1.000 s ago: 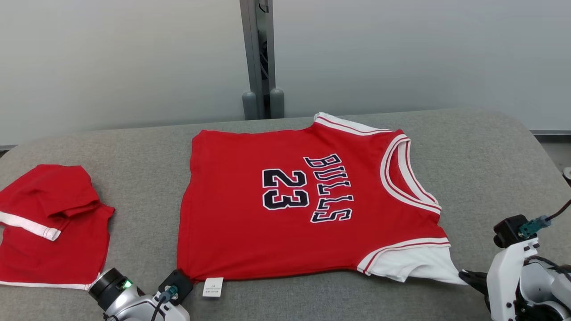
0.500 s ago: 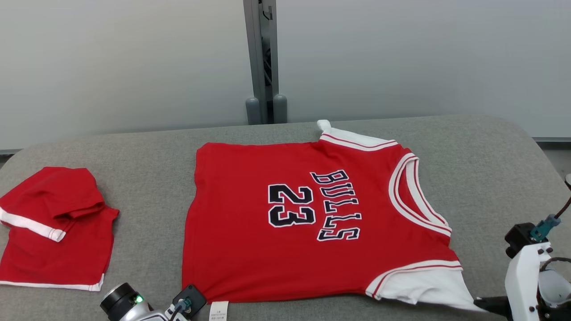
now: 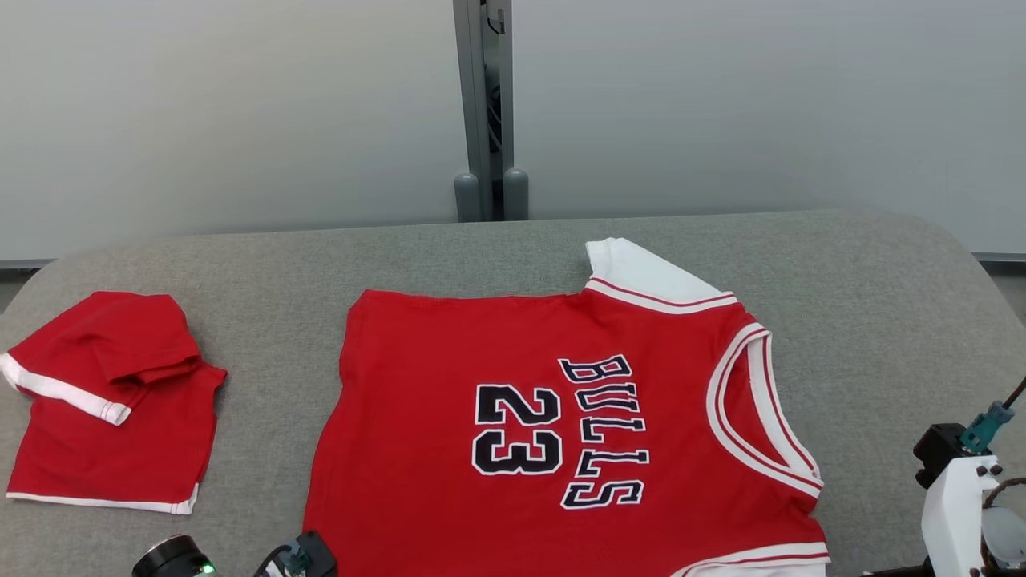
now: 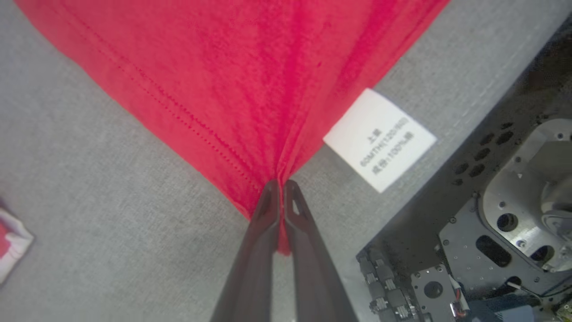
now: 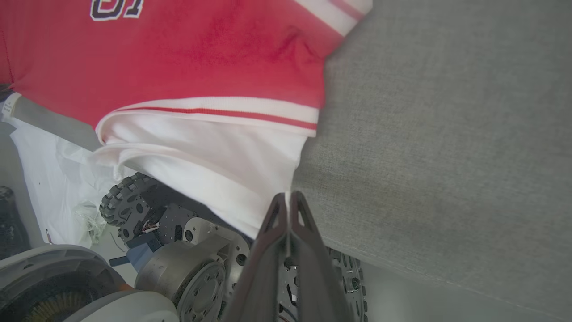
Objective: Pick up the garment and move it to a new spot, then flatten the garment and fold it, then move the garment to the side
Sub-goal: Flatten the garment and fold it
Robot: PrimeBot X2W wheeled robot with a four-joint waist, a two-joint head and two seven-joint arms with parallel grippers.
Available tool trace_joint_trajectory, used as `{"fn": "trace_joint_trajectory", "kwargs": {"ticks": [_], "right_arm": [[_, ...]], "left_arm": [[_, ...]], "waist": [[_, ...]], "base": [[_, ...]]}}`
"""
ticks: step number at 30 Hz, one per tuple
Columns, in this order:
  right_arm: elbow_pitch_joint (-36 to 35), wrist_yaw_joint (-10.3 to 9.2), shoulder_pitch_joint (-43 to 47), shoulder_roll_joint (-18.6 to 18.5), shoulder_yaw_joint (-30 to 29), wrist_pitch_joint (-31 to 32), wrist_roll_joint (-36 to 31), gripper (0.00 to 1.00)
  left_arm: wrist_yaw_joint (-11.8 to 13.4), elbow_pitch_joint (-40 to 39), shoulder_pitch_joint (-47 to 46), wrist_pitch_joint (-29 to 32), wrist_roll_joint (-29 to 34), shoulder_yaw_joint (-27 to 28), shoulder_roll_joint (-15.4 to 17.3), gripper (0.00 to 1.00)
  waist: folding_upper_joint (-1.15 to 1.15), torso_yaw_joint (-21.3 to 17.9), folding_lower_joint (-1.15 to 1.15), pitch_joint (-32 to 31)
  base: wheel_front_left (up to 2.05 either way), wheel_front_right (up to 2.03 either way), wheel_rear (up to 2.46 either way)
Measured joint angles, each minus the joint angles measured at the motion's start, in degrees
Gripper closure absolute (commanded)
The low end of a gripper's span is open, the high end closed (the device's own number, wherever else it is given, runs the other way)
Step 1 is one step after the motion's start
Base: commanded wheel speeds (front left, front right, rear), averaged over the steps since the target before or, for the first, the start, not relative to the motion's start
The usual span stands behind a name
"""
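Observation:
The garment (image 3: 545, 433) is a red jersey with white sleeves and dark "BULLS 23" lettering, spread face up on the grey padded table (image 3: 866, 272), neck to the right. In the left wrist view my left gripper (image 4: 280, 184) is shut on the jersey's red hem corner (image 4: 250, 89), the cloth bunching into the tips beside a white care label (image 4: 380, 138). In the right wrist view my right gripper (image 5: 288, 197) is shut on the edge of the white sleeve (image 5: 214, 152), which hangs past the table's near edge. The right arm's white wrist (image 3: 958, 497) shows at the lower right of the head view.
Another red garment with white trim (image 3: 112, 401) lies folded at the table's left end. Grey wall panels and a metal post (image 3: 485, 104) stand behind the table. Below the near edge the wrist views show my wheeled base (image 5: 129, 201) and metal frame (image 4: 514, 201).
The jersey has been drawn toward the near edge, its far sleeve unfolding flat. Both grippers stay shut on it and have dropped out of the bottom of the head view, which has also shifted.

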Motion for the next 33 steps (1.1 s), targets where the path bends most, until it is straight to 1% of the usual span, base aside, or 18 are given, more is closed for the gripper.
{"fn": "trace_joint_trajectory", "kwargs": {"ticks": [2, 4, 8, 15, 20, 23, 28, 33], "right_arm": [[-0.4, 0.0, 0.58, -0.2, 0.03, 0.63, 0.41, 1.0], [-0.48, 0.0, 0.84, -0.64, 0.52, 1.57, 0.4, 1.0], [-0.74, 0.0, 1.48, -1.45, 0.52, 2.57, 0.53, 1.0], [-2.05, 0.0, 2.61, -2.58, 0.73, 5.64, 1.92, 1.0], [-2.6, 0.0, 3.09, -3.21, 0.7, 6.31, 2.3, 1.0], [-2.98, 0.0, 3.31, -3.19, 0.2, 5.58, 2.32, 1.0], [-3.35, 0.0, 3.6, -2.74, -1.21, 3.54, 2.77, 1.0], [-3.71, 0.0, 3.87, -1.8, -2.61, 0.71, 2.63, 1.0]], "left_arm": [[0.0, -4.12, -0.02, 2.14, -1.34, -0.12, 2.22, 1.0], [0.0, -7.16, -0.02, 3.86, -2.55, -0.22, 3.78, 1.0], [0.0, -11.6, 0.03, 6.39, -3.39, -0.34, 5.84, 1.0], [0.0, -15.91, 1.27, 10.39, -5.92, -0.44, 7.95, 1.0], [0.0, -18.35, 1.84, 12.71, -7.04, -0.53, 8.99, 1.0], [0.0, -19.11, 2.3, 12.61, -7.55, -0.56, 9.55, 1.0], [0.0, -18.75, 2.21, 11.11, -7.95, 0.11, 9.54, 1.0], [0.01, -17.77, 1.79, 9.0, -9.98, 1.72, 9.29, 1.0]], "waist": [[0.0, 0.22, 0.0, -0.07], [0.0, 0.46, 0.0, -0.13], [0.0, 0.86, 0.0, -0.18], [0.0, 1.41, 0.0, -0.43], [0.0, 1.6, 0.0, -0.6], [0.0, 1.68, 0.0, -0.63], [0.0, 1.78, 0.0, -0.6], [0.0, 1.77, 0.0, -0.45]], "base": [[0.0, 0.0, 0.0], [0.0, 0.0, 0.0], [0.0, 0.0, 0.0], [0.0, 0.0, 0.0], [0.0, 0.0, 0.0], [0.0, 0.0, 0.0], [0.0, 0.0, 0.0], [0.0, 0.0, 0.0]]}}
